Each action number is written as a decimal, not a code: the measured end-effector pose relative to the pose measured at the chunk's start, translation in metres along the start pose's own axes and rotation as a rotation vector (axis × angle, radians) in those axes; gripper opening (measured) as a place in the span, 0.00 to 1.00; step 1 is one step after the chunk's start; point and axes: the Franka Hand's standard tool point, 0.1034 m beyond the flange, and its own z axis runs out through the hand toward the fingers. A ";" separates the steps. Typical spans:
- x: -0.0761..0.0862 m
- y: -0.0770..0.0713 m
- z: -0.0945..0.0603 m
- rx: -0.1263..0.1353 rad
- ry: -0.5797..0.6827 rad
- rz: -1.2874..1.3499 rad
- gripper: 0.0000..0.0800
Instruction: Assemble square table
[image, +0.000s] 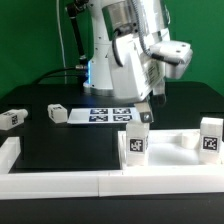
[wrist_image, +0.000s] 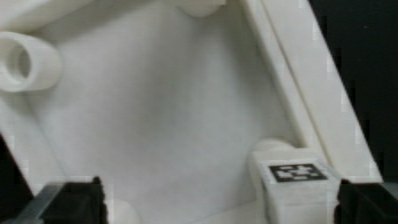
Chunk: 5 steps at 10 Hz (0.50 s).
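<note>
As it stands, one leg (image: 137, 140) shows a black-and-white tag (image: 137, 147).

Take the marker board (image: 105, 116) as your reference. Just beside it on the exterior view's left lies a loose leg (image: 57, 113). An outer leg (image: 10, 118) lies farther left still. In front of the board, offset to the exterior view's right, you find the slab (image: 172, 143), with a left upright leg (image: 137, 142) and a right upright leg (image: 210, 138) at its two ends. The front rail (image: 90, 180) runs before the slab, farthest from the board. The gripper (image: 147, 114) hangs between the board's right end and the left upright leg.
</note>
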 end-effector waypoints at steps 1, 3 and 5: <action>-0.005 0.010 -0.001 -0.023 -0.001 -0.004 0.81; -0.004 0.009 0.001 -0.022 0.001 -0.009 0.81; -0.005 0.010 0.002 -0.023 0.002 -0.010 0.81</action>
